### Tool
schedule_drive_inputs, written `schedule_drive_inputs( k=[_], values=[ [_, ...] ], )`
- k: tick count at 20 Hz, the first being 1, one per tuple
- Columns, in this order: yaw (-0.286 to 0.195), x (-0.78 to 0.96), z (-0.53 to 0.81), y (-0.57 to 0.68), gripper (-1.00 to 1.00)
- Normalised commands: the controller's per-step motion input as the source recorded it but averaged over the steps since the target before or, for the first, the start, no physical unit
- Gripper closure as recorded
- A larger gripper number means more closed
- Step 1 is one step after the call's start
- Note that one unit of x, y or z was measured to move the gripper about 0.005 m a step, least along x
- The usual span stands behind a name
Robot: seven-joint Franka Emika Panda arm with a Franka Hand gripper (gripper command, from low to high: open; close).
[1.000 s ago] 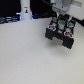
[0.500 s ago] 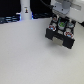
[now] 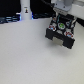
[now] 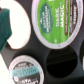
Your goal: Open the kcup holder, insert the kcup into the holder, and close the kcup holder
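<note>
The black kcup holder (image 3: 51, 33) stands at the exterior view's upper right, its tray (image 4: 35, 52) of round slots showing. My gripper (image 3: 63, 14) hangs straight over it. In the wrist view a kcup (image 4: 56, 21) with a green "Dark Magic" top sits in a slot right under the camera. One teal finger pad (image 4: 6, 25) shows at the edge, apart from that pod. The other finger is out of view. The jaws look spread wide with nothing held.
Another pod with a teal label (image 4: 24, 71) sits in a nearby slot. Empty dark slots (image 4: 56, 60) lie beside it. A white bottle-like object (image 3: 25, 11) and dark equipment stand along the back edge of the pale table (image 3: 30, 55).
</note>
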Motion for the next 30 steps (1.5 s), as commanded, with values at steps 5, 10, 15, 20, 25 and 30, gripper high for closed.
schedule_drive_inputs(
  k=[5,10,15,20,25,30],
  values=[
    [0.104,0.39,0.44,-0.35,-1.0],
    [0.07,0.48,0.3,-0.43,-1.0],
    [0.038,0.57,0.13,-0.43,-1.0],
    [0.037,0.57,0.03,-0.37,-1.0],
    [0.046,0.65,0.02,-0.28,-1.0],
    [0.066,0.64,-0.02,-0.09,-1.0]
  ],
)
